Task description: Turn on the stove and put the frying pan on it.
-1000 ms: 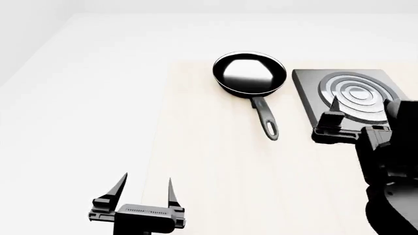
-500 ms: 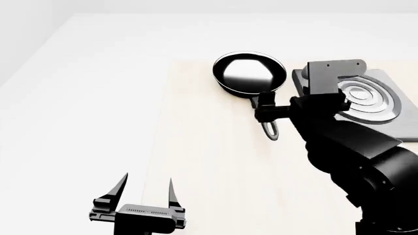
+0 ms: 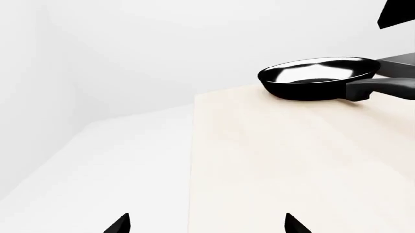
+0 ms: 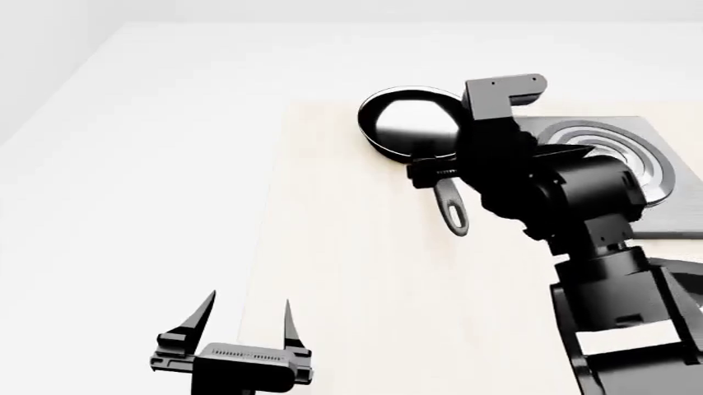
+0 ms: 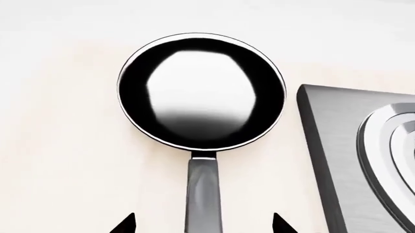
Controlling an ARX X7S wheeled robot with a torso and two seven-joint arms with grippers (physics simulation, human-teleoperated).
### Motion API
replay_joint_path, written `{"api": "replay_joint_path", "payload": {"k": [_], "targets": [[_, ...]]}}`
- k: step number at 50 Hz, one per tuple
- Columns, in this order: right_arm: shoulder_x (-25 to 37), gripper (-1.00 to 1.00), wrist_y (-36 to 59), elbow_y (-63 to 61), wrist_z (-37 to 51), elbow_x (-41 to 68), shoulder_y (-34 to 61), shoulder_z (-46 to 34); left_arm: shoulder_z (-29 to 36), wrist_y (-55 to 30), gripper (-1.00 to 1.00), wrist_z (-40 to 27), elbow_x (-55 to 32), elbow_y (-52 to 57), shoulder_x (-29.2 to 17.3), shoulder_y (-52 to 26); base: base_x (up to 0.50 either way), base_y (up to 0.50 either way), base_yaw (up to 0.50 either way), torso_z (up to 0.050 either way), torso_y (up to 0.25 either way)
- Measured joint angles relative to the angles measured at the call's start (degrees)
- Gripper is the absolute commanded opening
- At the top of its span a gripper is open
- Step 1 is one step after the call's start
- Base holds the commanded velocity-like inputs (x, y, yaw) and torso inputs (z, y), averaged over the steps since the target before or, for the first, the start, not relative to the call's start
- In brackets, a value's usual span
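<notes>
Your right gripper hangs over the handle of the frying pan. In the right wrist view its 2 fingertips show as dark points, 1 on each side of the handle, spread apart and clear of it. Fingers released, nothing grasped.

From the head view, your right arm reaches in from the right and covers the near side of the frying pan and the upper part of its handle. Only the handle's end with the hole shows below the arm. The gripper itself is mostly hidden behind the wrist here.

The pan sits flat on the pale wooden table, handle pointing toward you. The stove lies just beside it on its right, a grey slab with ring burner, apart from the pan. In the right wrist view a strip of bare table separates the pan rim from the stove edge. The knob cannot be seen in any view.

Your left gripper sits low at the near left, well apart from the pan, its 2 fingers spread and empty. The left wrist view shows both tips over the table edge, with the pan far ahead.
</notes>
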Motion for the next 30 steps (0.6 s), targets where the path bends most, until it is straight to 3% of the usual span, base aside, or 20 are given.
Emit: {"api": "replay_joint_path", "payload": {"k": [30], "targets": [[-9.7, 1.00, -15.8, 40.2, -10.1, -8.3, 12.9, -5.2, 0.7, 0.3, 1.00, -0.2, -0.4, -0.3, -0.2, -0.2, 0.00, 0.00, 0.00, 0.000, 0.000]]}}
